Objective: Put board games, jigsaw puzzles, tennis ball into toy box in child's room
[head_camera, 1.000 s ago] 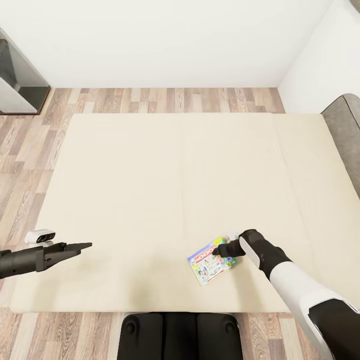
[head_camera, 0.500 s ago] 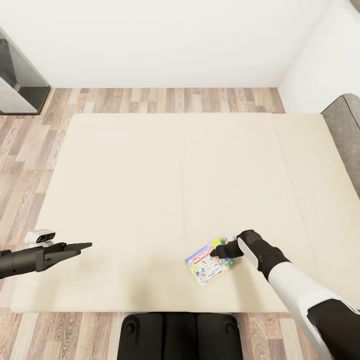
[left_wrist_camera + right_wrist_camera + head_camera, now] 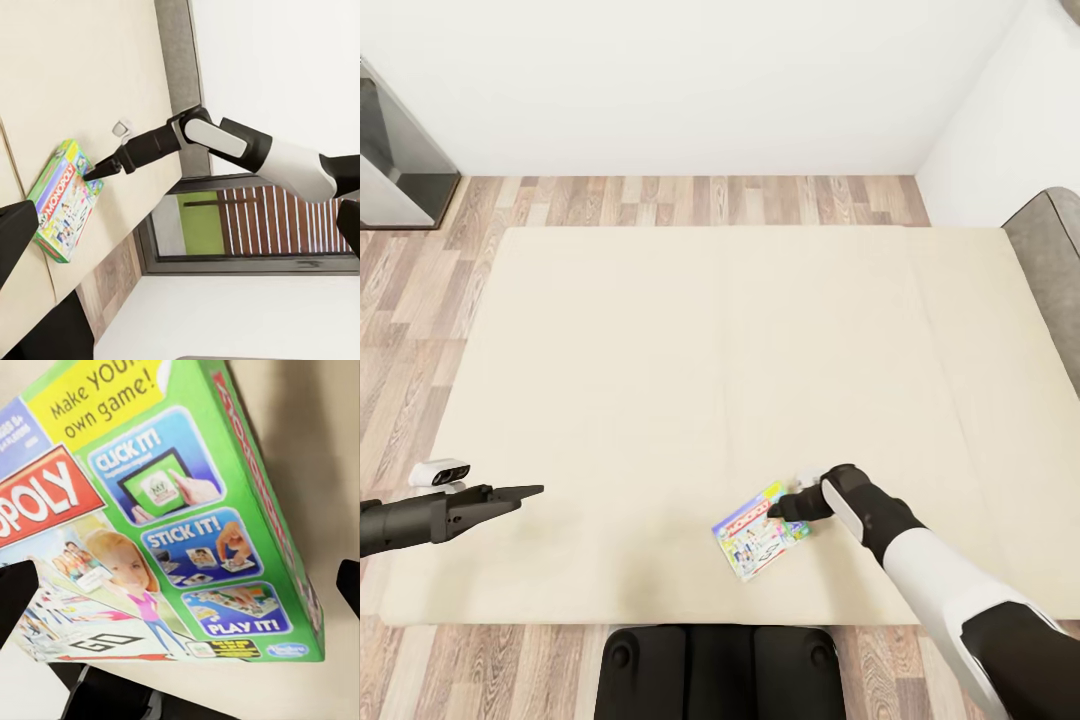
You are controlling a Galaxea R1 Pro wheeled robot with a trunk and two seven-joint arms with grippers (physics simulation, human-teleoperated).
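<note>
A green and white Monopoly board game point(image 3: 758, 533) point(image 3: 64, 202) point(image 3: 150, 525) lies on the cream bed point(image 3: 660, 350) near its front edge, right of centre. My right gripper point(image 3: 776, 510) point(image 3: 96, 171) point(image 3: 180, 592) is at the box's far right corner, touching it. It is open: its dark fingertips point(image 3: 16, 600) stand wide apart on either side of the lid. My left gripper point(image 3: 530, 491) hovers open over the bed's front left part, holding nothing. The toy box, table, jigsaw puzzles and tennis ball are out of view.
Wood-plank floor point(image 3: 690, 200) runs around the bed, with white walls behind. A dark grey cabinet point(image 3: 400, 160) stands at the back left and a grey padded piece point(image 3: 1050, 270) at the right. My black base point(image 3: 720, 670) meets the bed's front edge.
My right gripper has moved left and a little toward me, and the Monopoly box has slid the same way with it. The left arm has stayed put.
</note>
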